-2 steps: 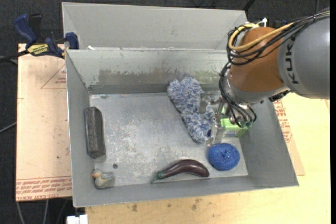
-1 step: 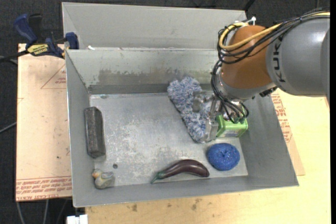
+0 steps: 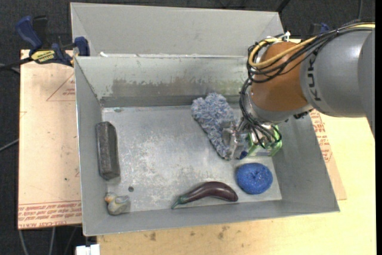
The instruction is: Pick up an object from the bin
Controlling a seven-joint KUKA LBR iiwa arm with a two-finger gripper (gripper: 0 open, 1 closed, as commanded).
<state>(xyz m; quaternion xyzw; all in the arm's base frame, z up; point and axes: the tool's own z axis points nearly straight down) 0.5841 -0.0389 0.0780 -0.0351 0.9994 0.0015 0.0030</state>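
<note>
The end effector (image 3: 232,141) is reaching down into the right half of the grey bin (image 3: 158,152), under the arm's orange wrist cover (image 3: 280,83), and is sitting right at the lower right end of a fuzzy blue-grey cloth (image 3: 210,115). The cloth is lying crumpled on the bin floor near the back wall, stretching up and to the left from the end effector; whether the two are touching I cannot tell. Nor can I tell whether the end effector is open or closed (its tip is blending into the cloth's edge). Just below it a round blue ball (image 3: 254,178) is resting, with a dark purple aubergine (image 3: 209,192) lying to that ball's left. Well apart, a long grey block (image 3: 107,150) is lying along the left side, and a small greyish lump (image 3: 117,204) is sitting near the front left corner.
</note>
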